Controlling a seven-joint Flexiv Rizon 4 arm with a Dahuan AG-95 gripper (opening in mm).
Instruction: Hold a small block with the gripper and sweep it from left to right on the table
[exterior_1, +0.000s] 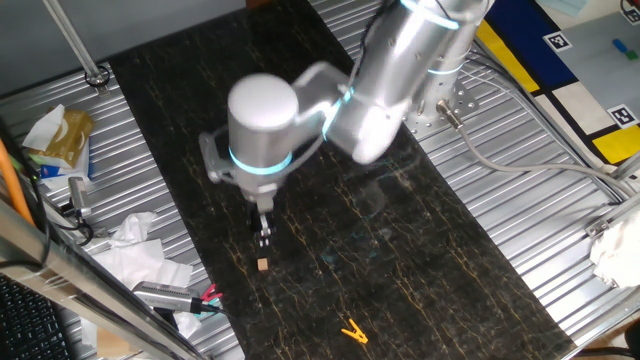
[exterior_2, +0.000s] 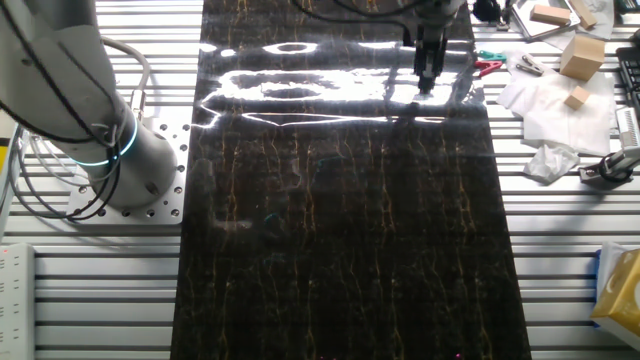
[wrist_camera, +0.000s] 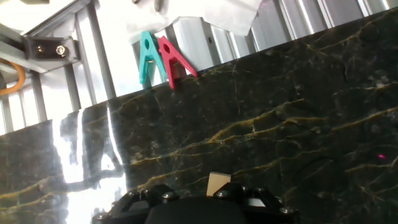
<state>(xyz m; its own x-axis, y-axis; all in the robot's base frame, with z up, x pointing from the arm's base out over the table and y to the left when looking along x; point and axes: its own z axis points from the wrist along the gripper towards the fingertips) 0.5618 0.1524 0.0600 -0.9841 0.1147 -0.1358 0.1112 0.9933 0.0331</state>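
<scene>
Gripper (exterior_1: 264, 238) hovers at 12 o'clock of small block (exterior_1: 262, 265); finger spread unclear. Lower straight, centre fingers w/ block on table (exterior_1: 420, 260).

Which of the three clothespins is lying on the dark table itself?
The yellow clothespin, alone on the table; the teal and red ones sit beyond its edge.

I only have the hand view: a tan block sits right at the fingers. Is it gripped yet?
Observer: No. One fixed view shows the small block lying on the table, with a gap between it and the gripper.
Operator: Anything else on the slab?
Observer: A yellow clip, lying farther along the slab, beyond the block.
Operator: Where is the arm mounted?
Observer: Its base stands on the ribbed metal beside the table, not on the slab.
</scene>
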